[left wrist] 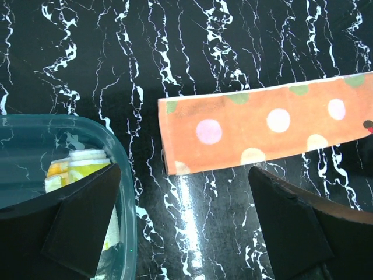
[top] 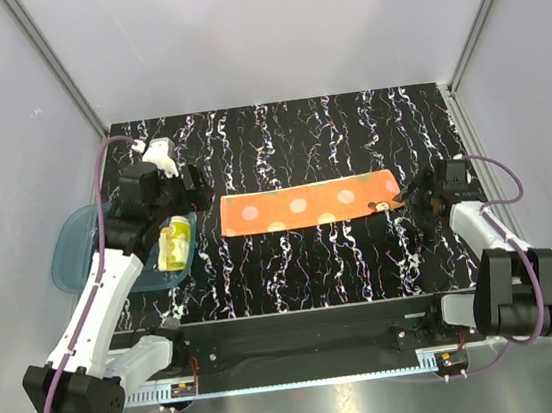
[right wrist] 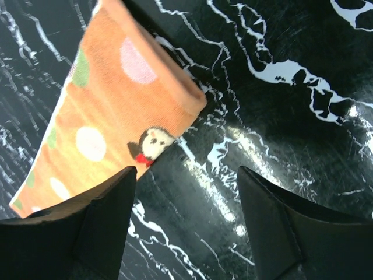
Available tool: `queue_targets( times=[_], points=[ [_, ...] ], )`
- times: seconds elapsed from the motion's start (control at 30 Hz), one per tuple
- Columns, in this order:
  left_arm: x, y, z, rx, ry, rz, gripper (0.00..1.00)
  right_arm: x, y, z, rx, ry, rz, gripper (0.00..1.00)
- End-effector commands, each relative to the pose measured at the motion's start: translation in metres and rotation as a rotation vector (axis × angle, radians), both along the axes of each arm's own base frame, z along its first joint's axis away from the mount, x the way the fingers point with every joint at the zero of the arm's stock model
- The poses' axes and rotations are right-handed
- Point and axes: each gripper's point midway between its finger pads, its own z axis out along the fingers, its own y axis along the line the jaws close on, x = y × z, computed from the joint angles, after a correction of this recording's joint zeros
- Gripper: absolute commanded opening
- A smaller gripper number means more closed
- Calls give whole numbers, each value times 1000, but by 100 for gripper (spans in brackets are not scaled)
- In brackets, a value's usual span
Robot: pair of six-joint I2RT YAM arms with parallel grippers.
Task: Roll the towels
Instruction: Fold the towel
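Note:
An orange towel (top: 306, 206) with pale dots lies flat as a long folded strip across the middle of the black marbled table. Its left end (left wrist: 256, 125) shows ahead of my left gripper (left wrist: 185, 227), which is open over bare table beside the tray. A yellow towel (top: 175, 244), rolled short, lies inside the blue tray (top: 70, 252) and shows through the tray wall (left wrist: 87, 166). My right gripper (right wrist: 186, 221) is open at the strip's right end (right wrist: 116, 111). Its left finger (right wrist: 87, 227) overlaps the towel's near corner, and only table shows between its fingertips.
The translucent blue tray's rim (left wrist: 125, 192) runs just left of my left gripper's gap. Grey walls enclose the table on three sides. A black rail (top: 291, 331) runs along the near edge between the arm bases.

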Motion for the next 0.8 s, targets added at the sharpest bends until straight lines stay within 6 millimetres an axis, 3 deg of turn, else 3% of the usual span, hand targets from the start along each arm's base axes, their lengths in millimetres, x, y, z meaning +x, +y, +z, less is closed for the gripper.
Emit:
queue_targets(
  times=[0.0,0.43,0.57,0.77],
  points=[
    [7,4,25,19,-72,12,99,29,-14,11,-29,-71,-52,75],
    [7,5,23,26,-69,14,99,60,-19,-28,46,-18,-63,61],
    [8,6,24,28,-69,18,99,60,-15,-41,74,5,-59,59],
    [8,7,23,35,-66,22,99,51,-10,-42,92,13,-49,58]
  ],
)
